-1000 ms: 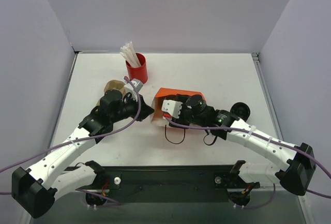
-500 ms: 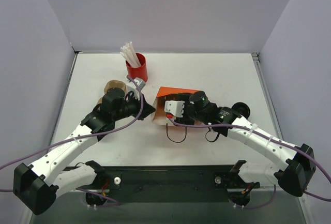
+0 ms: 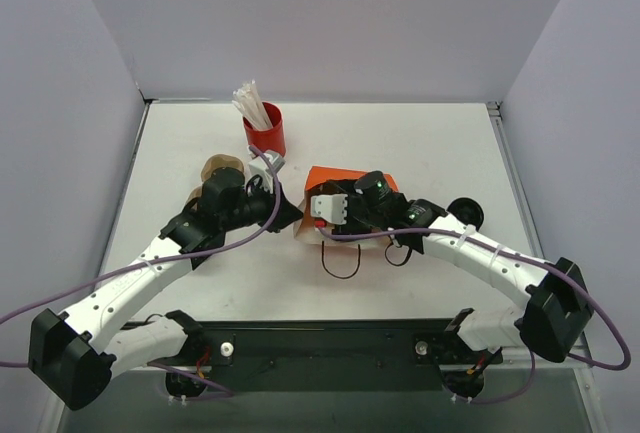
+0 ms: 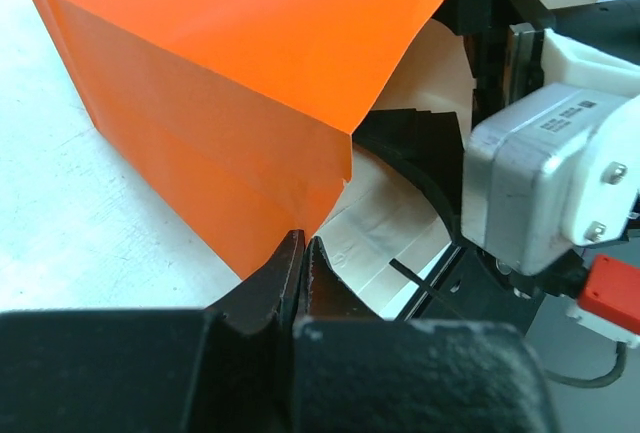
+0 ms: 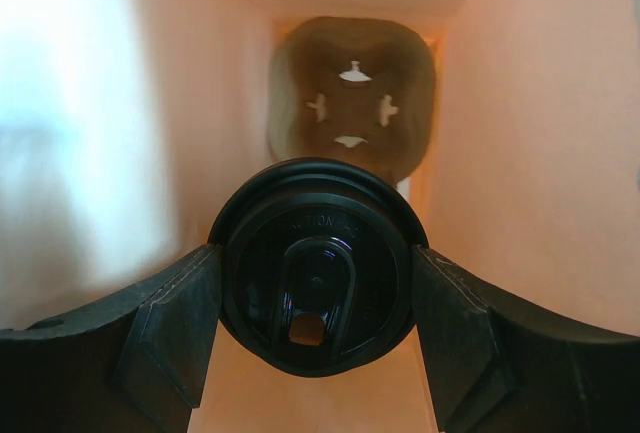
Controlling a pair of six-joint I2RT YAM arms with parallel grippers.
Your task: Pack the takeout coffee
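Right gripper (image 5: 315,288) clasps dark black-lidded paper cup (image 5: 313,243) inside orange paper bag (image 4: 220,83), brown cardboard carrier (image 5: 350,93) straight ahead; left gripper (image 4: 300,253) pinches bag lip.

One small dark coffee cup (image 5: 315,253), its round black lid facing the wrist camera, is clamped between the fingers of the right gripper (image 5: 315,275) inside the orange bag (image 5: 500,153). The second cup (image 3: 466,213) stands lid up at the bag's 3 o'clock, partly hidden.

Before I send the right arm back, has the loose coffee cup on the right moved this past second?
No. The loose coffee cup sits equally far from the table's right edge as before.
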